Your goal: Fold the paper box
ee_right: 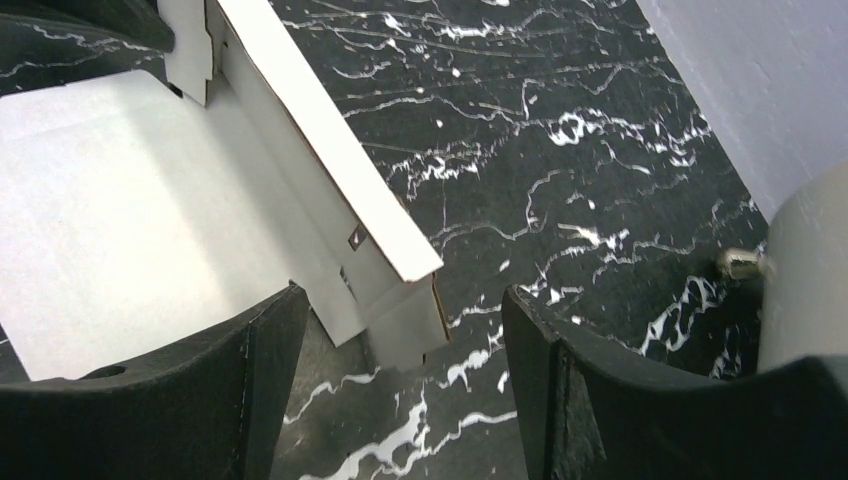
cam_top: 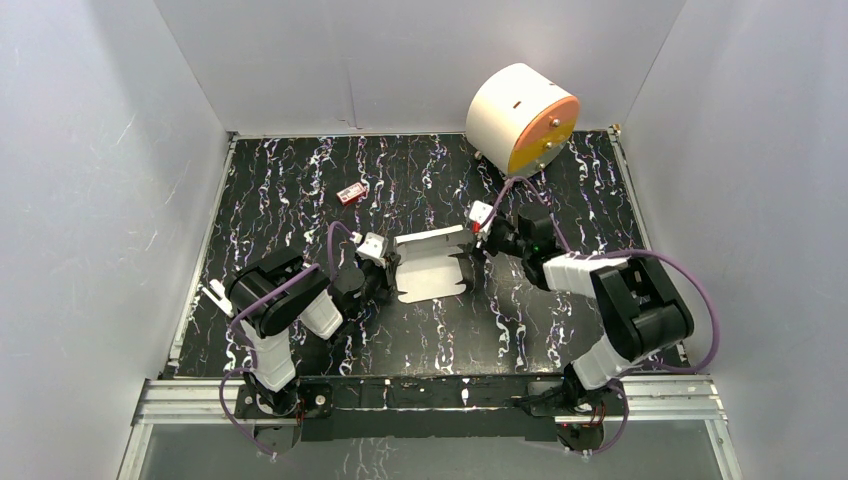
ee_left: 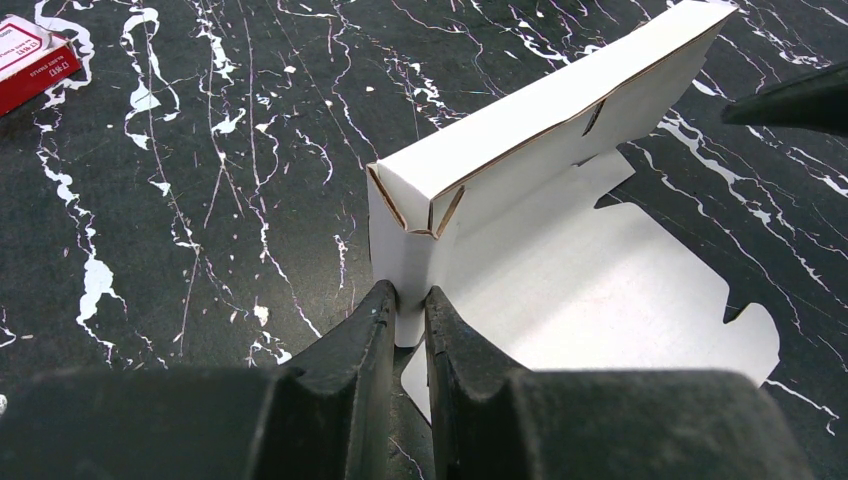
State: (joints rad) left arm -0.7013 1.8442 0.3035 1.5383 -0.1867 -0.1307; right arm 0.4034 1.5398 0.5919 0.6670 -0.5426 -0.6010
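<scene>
Half-raised paper box at the middle of the table, an arm at each end.
The left gripper is clenched on the box's left corner flap, holding that wall upright. The right gripper is released, jaws astride the far wall's right end. Best: hold the left pinch firm and close the right squarely on the wall.
</scene>
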